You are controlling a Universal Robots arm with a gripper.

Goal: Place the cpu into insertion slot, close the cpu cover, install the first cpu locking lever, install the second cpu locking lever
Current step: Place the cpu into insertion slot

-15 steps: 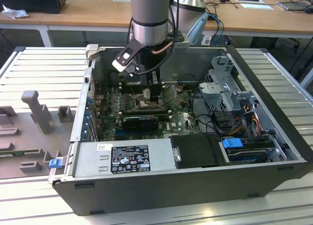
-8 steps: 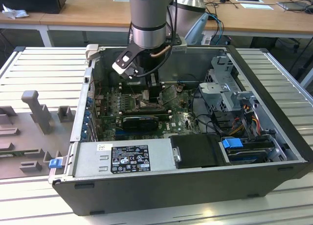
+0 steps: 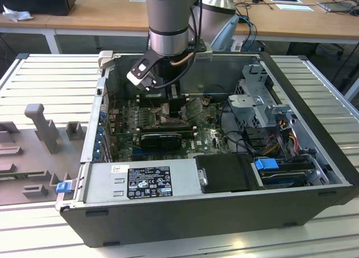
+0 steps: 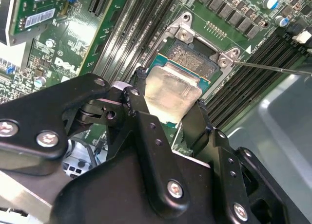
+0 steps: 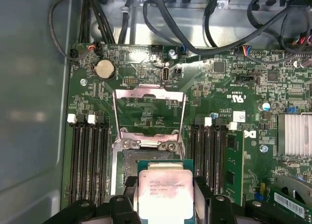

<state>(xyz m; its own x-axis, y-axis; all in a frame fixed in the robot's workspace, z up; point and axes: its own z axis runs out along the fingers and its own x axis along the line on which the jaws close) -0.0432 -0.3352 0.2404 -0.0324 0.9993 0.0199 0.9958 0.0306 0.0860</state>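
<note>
Wooden desks [image 3: 101, 17] run behind a ribbed metal bench [image 3: 50, 78], and on it an open case [image 3: 224, 213] lies on its side with the arm reaching down into it.

Take the slot [image 5: 127, 160] as the landmark. In both wrist views the cpu [image 4: 170, 95] sits just above it, overlapping the side nearest the hand [image 4: 168, 98] and leaving the far part of the dark centre bare. It does not look seated (I cannot tell whether any corner touches). The hand is clamped on the cpu, with black fingers [image 4: 139, 87] pressing two opposite edges and the pale metal top left free. The cover [image 5: 148, 91] stands swung open at the far side of the slot, away from the hand, so nothing blocks the way down. Black memory slots [image 5: 87, 156] flank the slot on both sides.

As for handling, I judge the cpu light, thin and quite stiff, with a smooth lid that would slip under a loose grip. The risk lies in its underside and in the slot's fine contacts (both easily damaged). The edges are the right place to hold it, level and with modest force, and the faces are better left alone.
</note>
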